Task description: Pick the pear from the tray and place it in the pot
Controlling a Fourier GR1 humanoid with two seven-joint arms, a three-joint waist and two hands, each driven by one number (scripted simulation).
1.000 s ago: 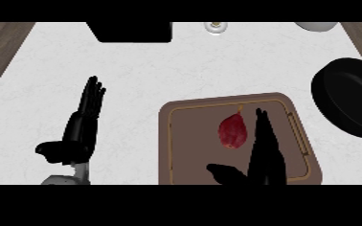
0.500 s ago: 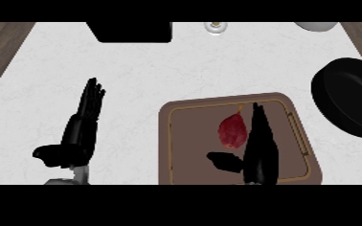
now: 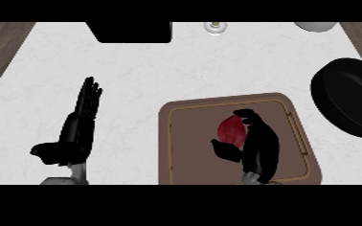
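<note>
A dark red pear (image 3: 230, 129) lies on the brown tray (image 3: 187, 143) at the lower middle of the head view. My right hand (image 3: 259, 146) lies against the pear's right side, its fingers curling over the top and the thumb under the pear's lower edge. The black pot (image 3: 341, 96) sits at the right edge, partly cut off by the frame. My left hand (image 3: 76, 127) rests open on the left of the counter, fingers pointing up.
A black rectangular object (image 3: 133, 31) sits at the back edge. A small pale jar (image 3: 216, 27) and a white bowl (image 3: 315, 26) stand along the back. Wooden floor shows past the counter's left edge.
My right hand has moved forward onto the tray and its fingers have bent from straight to curled round the pear. The left hand has not moved.
</note>
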